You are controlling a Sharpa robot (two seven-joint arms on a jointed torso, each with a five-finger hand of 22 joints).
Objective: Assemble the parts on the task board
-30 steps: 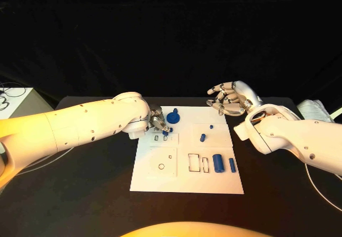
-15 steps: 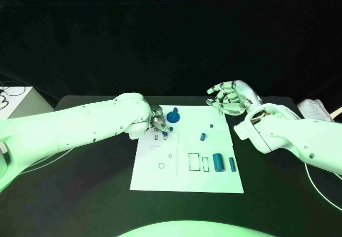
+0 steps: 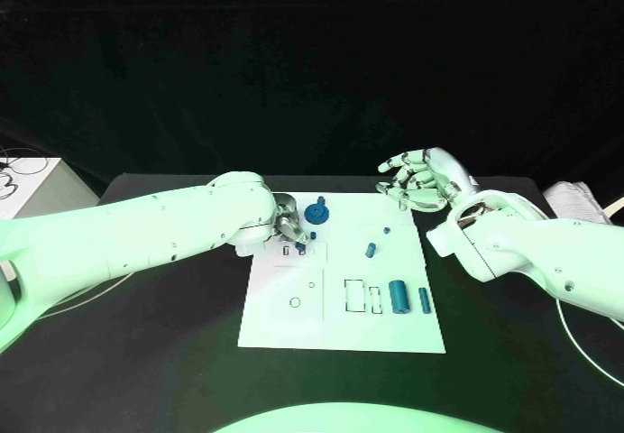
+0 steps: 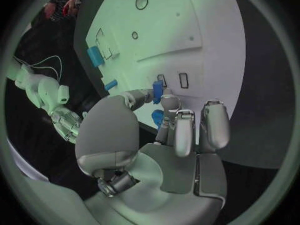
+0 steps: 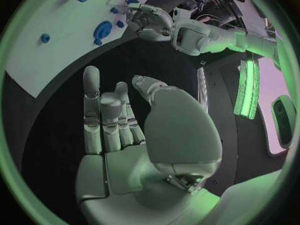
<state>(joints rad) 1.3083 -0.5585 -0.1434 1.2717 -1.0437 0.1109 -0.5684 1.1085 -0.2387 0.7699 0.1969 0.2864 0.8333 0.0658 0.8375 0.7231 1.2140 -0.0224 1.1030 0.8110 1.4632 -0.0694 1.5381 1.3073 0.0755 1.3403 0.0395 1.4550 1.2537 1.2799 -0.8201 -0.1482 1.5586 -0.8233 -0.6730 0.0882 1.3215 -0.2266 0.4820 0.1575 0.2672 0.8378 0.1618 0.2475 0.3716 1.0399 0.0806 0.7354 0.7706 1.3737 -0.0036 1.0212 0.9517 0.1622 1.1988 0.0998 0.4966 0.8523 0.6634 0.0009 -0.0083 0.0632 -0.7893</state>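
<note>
The white task board (image 3: 341,311) lies in the middle of the black table. My left hand (image 3: 288,225) hovers over its far left part and pinches a small blue part (image 4: 157,91) between thumb and finger, just above two small rectangular slots (image 4: 183,80). A round blue part (image 3: 317,213) stands right beside that hand. Two small blue pieces (image 3: 371,249) lie mid-board, and two blue cylinders (image 3: 398,296) lie at the right. My right hand (image 3: 418,180) hangs raised past the board's far right corner, fingers apart and holding nothing.
A larger rectangular recess (image 3: 353,296) and round holes (image 3: 297,302) mark the board's near half. A white box with cables (image 3: 23,180) stands at the table's far left. Pale cloth (image 3: 574,200) lies at the right edge.
The left hand has barely shifted over the small slots, still holding the blue part. The right hand has stayed where it was.
</note>
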